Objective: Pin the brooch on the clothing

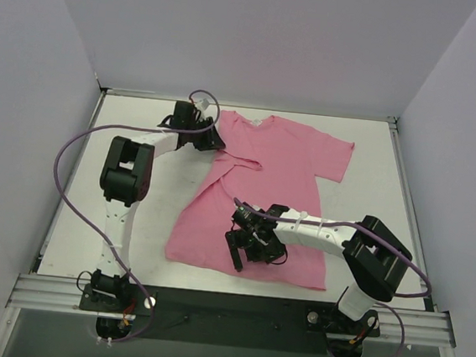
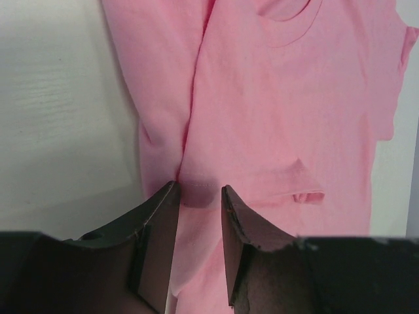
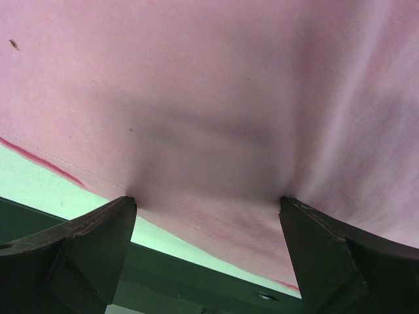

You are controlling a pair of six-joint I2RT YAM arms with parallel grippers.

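Note:
The pink T-shirt (image 1: pixel 286 162) lies flat on the white table, collar toward the back, its left sleeve folded over the chest. My left gripper (image 1: pixel 211 138) is low over the shirt's left shoulder edge. In the left wrist view the shirt (image 2: pixel 281 98) shows through the narrow gap of that gripper (image 2: pixel 200 191), whose jaws stand slightly apart with nothing pinched. My right gripper (image 1: pixel 239 253) is wide open over the bottom hem. In the right wrist view its (image 3: pixel 208 199) fingertips (image 3: pixel 124 204) touch the fabric (image 3: pixel 209 78) just above the hem. The brooch is out of view.
A small white neck label (image 1: pixel 254 123) sits at the collar. Bare white table (image 1: pixel 378 217) flanks the shirt. White walls enclose the back and sides. The metal front rail (image 1: pixel 234 306) runs along the near edge, and a dark strip (image 3: pixel 196 281) lies below the hem.

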